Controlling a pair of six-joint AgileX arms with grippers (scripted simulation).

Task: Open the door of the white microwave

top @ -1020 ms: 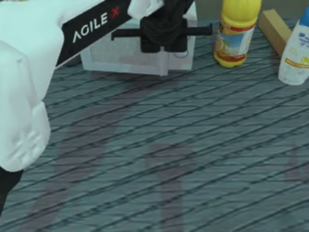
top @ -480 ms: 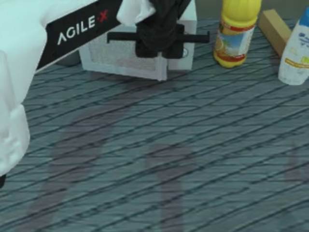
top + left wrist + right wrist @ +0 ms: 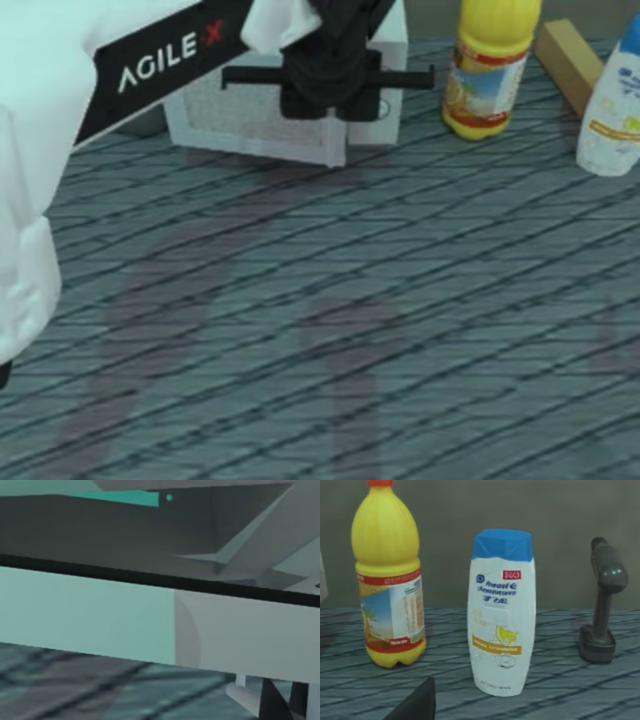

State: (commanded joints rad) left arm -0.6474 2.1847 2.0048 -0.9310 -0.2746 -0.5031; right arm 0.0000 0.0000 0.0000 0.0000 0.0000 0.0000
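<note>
At the far edge of the table (image 3: 400, 330), left of centre in the top view, the white microwave (image 3: 392, 35) stands with its door (image 3: 220, 115) swung a little way out, its free edge angled toward the table's middle. The opening is begun, by my judgement, but most of the swing is left. My left gripper (image 3: 330, 85) hangs over the door's free edge, right at the handle side, and covers it from above; I cannot tell how my jaws stand there. My left wrist view looks past the door's edge into the dark grey inside, which fits a gap already made. My right arm is parked off to the right, facing a yellow bottle (image 3: 387, 580), a white bottle (image 3: 501, 615) and a grey drill (image 3: 602, 610).
</note>
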